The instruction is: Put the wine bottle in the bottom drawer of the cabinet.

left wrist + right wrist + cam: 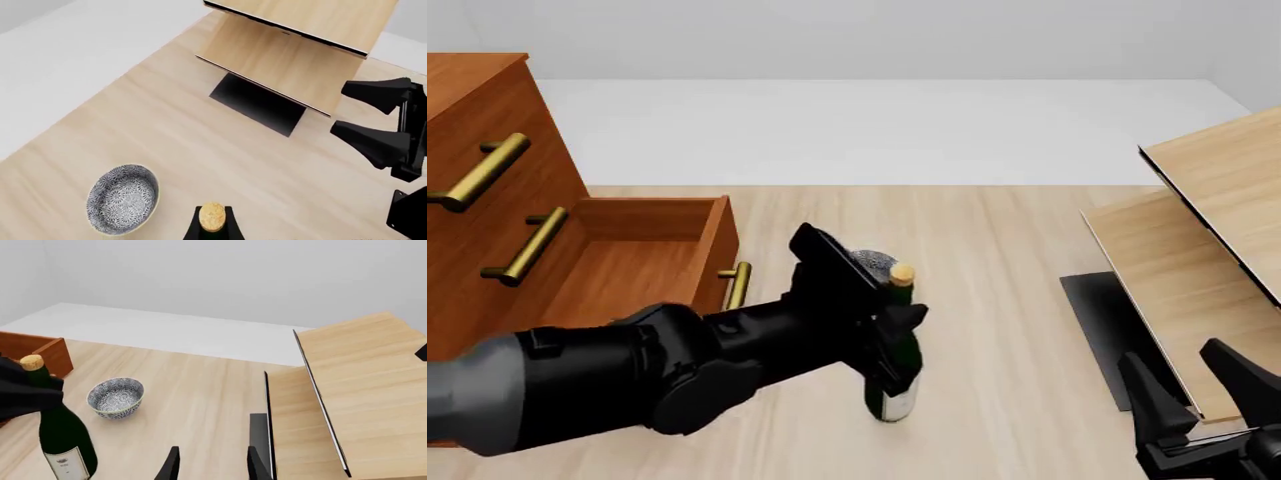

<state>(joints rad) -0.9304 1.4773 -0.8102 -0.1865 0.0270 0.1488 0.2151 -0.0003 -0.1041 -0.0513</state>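
Left wrist view: cork of the wine bottle (212,216) between the left end effector's fingers, one bowl (123,198) beside it on the counter (200,150).

Front view: left end effector (888,325) apparently clamped on the upright bottle's neck, ready for carrying; the bottom drawer (627,270) of the cabinet (481,150) stands open to receive it. Three brass handles.

Right wrist view: right end effector (212,462) parted, empty, idle.

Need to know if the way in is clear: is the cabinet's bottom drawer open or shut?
Open. The bottom drawer is pulled out from the cabinet, its bare wooden floor showing and its brass handle facing the wine bottle.
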